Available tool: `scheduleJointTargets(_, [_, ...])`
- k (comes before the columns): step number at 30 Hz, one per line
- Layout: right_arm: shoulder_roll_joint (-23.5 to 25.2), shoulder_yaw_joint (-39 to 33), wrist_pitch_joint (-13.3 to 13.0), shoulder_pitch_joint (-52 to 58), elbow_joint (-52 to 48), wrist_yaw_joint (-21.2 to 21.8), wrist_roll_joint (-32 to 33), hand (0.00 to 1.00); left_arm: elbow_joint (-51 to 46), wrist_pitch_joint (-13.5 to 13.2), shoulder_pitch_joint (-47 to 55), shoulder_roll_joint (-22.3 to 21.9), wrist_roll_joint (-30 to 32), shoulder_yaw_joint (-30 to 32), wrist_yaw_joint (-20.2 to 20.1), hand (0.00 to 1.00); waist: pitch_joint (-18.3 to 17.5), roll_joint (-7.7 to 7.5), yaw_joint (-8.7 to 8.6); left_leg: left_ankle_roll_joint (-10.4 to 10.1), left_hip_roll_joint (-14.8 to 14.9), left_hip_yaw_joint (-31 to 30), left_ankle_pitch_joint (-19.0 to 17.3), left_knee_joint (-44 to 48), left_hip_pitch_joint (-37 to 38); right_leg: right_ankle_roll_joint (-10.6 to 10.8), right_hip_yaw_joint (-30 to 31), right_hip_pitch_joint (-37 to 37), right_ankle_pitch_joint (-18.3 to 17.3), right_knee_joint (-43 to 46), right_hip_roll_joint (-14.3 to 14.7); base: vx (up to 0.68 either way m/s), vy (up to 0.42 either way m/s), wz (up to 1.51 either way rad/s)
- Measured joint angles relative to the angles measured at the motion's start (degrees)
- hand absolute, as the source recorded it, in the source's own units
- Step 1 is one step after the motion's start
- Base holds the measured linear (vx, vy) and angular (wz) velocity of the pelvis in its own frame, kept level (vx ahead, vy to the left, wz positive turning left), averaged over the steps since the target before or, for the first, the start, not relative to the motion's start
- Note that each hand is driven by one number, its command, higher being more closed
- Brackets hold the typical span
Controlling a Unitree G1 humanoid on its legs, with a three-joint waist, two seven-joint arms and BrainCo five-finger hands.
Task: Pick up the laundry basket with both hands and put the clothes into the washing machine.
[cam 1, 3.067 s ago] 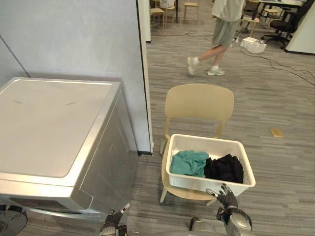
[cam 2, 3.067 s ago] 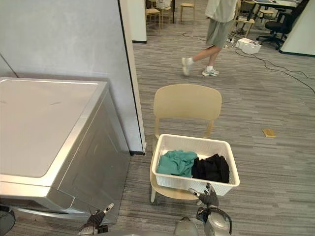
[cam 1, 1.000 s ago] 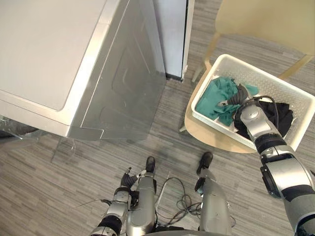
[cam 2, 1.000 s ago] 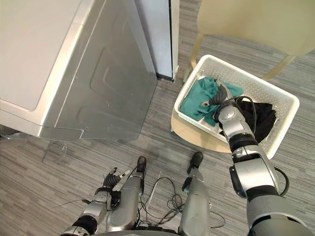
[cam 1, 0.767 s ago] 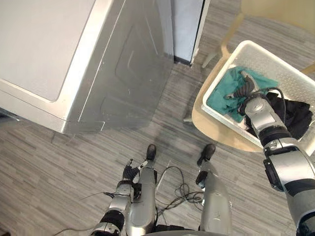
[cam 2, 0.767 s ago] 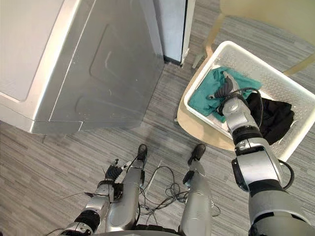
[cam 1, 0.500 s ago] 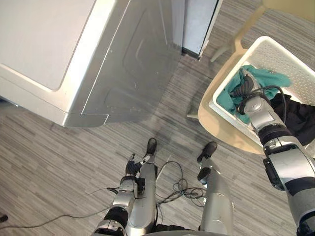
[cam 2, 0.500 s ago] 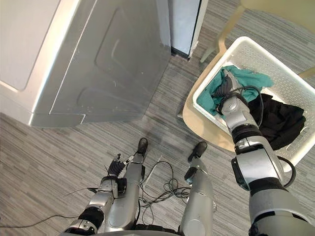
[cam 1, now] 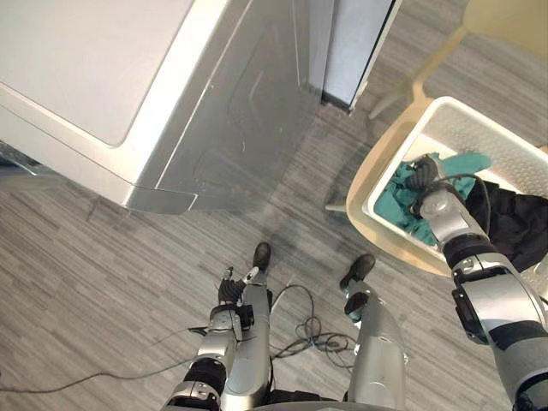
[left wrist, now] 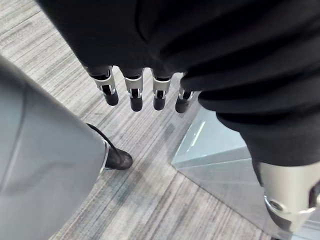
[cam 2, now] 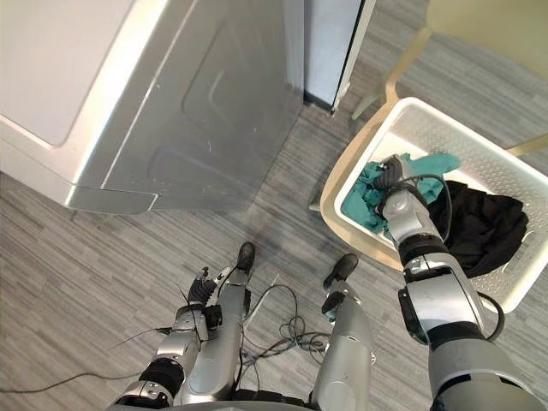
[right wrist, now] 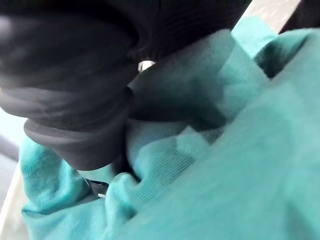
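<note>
My right hand [cam 2: 390, 174] is down inside the white laundry basket [cam 2: 432, 128], sunk into the teal garment [cam 2: 368, 204] heaped at the end of the basket nearer the washing machine [cam 2: 68, 60]. From my right wrist the teal cloth bunches up against the dark ribbed cover and hides my fingers, so I cannot tell whether they are curled round the fabric or simply lying in it. A black garment [cam 2: 484, 227] lies beside the teal one, filling the other end of the basket. The basket sits on the seat of a pale wooden chair [cam 2: 330, 199], just off the machine's front corner. The machine itself is on my left, its flat grey top facing up, and a narrow panel [cam 2: 330, 43] stands between it and the chair. My left hand [left wrist: 132, 92] hangs low at my side over the grey plank floor [cam 1: 103, 282], well apart from the basket, fingers straight and loose in a row, holding nothing.
</note>
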Motion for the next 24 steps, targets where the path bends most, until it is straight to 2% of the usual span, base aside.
scheduleJointTargets(3, [-0.2,-5.9,0.6,0.8,-3.4,-1.5,2.4,1.00,0.3,0.2,1.7,0.8,-0.4,1.3,0.0,0.00,-0.4,-1.74,-0.51,0.0,0.3,0.9,0.0,-1.1,2.8,0.3,0.2,1.9,-0.3,-0.5,0.5,-0.02,-0.001,-0.12])
scheduleJointTargets(5, [-0.4,-10.4,1.3,1.4,-7.3,-2.8,4.8,1.00,2.0,0.2,2.1,1.0,-2.4,2.3,-0.4,0.00,-0.7,-2.26,-0.77,0.0,0.5,1.5,0.3,-2.8,6.3,0.5,0.2,4.7,-0.4,-1.2,0.8,0.01,-0.002,-0.06])
scheduleJointTargets(8, [-0.3,-13.3,1.5,3.4,-14.5,-4.2,7.3,1.00,2.9,0.2,3.6,1.1,-4.8,4.6,-0.7,0.00,-1.5,-2.42,-1.67,0.2,0.5,1.7,0.5,-4.5,9.9,0.9,-0.1,7.8,-0.8,-1.6,0.7,0.05,0.012,0.03])
scheduleJointTargets(9, [-0.3,-15.5,1.5,5.5,-19.3,-4.4,7.6,1.00,4.8,0.2,4.7,1.2,-5.7,7.2,-0.7,0.00,-4.1,-2.57,-1.72,0.4,0.4,2.1,0.8,-5.4,10.7,1.3,-0.2,8.2,-1.1,-1.7,0.5,0.09,0.019,0.03])
scheduleJointTargets(11, [-0.2,-17.9,1.5,8.7,-25.6,-5.4,8.9,1.00,7.1,0.4,5.9,1.2,-7.7,11.0,-0.6,0.00,-5.5,-2.48,-1.81,0.8,0.4,2.5,1.1,-6.6,13.3,1.7,-0.6,10.6,-1.6,-1.6,-0.1,0.12,0.007,0.12])
scheduleJointTargets(13, [0.5,-19.8,1.6,13.2,-31.6,-6.2,9.0,1.00,8.7,0.6,7.8,1.4,-9.8,14.4,-0.6,0.00,-8.2,-2.51,-1.83,0.8,0.3,3.0,1.1,-7.5,15.4,2.8,-1.2,12.7,-2.7,-1.8,-0.6,0.12,0.010,0.22])
scheduleJointTargets(14, [2.1,-22.2,1.5,18.2,-38.2,-6.4,9.0,1.00,9.2,1.1,9.8,1.2,-12.5,18.3,-0.6,0.00,-10.9,-2.65,-1.82,0.9,0.2,3.0,1.1,-8.6,17.2,3.1,-1.9,14.5,-3.2,-2.0,-0.9,0.11,0.013,0.19])
scheduleJointTargets(15, [2.5,-22.6,1.5,19.3,-39.6,-6.4,9.0,1.00,9.0,1.2,10.2,1.2,-13.2,19.3,-0.6,0.00,-11.3,-2.65,-1.78,0.9,0.2,3.0,1.2,-8.8,17.6,3.4,-2.1,14.9,-3.4,-2.1,-0.9,0.13,0.008,0.27])
scheduleJointTargets(17, [7.3,-25.7,1.5,28.6,-52.0,-6.4,8.5,1.00,1.0,1.7,14.7,0.8,-18.7,29.0,0.8,0.00,-15.6,-3.02,-1.48,0.9,0.1,3.0,1.2,-10.0,20.7,4.3,-3.2,18.2,-4.9,-2.8,-1.0,0.12,-0.004,0.21])
scheduleJointTargets(19, [9.0,-27.2,1.4,32.7,-57.4,-6.3,8.5,1.00,-7.5,1.4,17.3,0.6,-20.4,33.5,2.4,0.00,-17.8,-3.05,-1.44,0.9,0.1,3.0,1.1,-10.6,22.1,4.5,-3.8,20.0,-5.2,-3.5,-0.9,0.11,-0.005,0.14])
scheduleJointTargets(21, [9.9,-29.7,0.7,35.7,-60.2,-6.2,8.5,1.00,-18.2,0.6,19.0,0.6,-20.0,38.3,3.6,0.00,-20.3,-3.08,-1.47,1.0,-0.2,3.0,1.1,-10.8,23.1,4.4,-4.2,21.8,-4.9,-5.1,0.0,0.09,0.006,0.06])
scheduleJointTargets(24, [11.0,-32.4,-0.3,36.8,-62.2,-6.1,8.5,1.00,-33.6,-0.9,19.6,0.9,-15.6,44.9,6.5,0.00,-23.0,-2.68,-1.60,2.1,0.1,3.4,0.3,-10.8,25.0,4.2,-3.8,24.8,-3.0,-9.2,1.7,0.05,-0.001,-0.16])
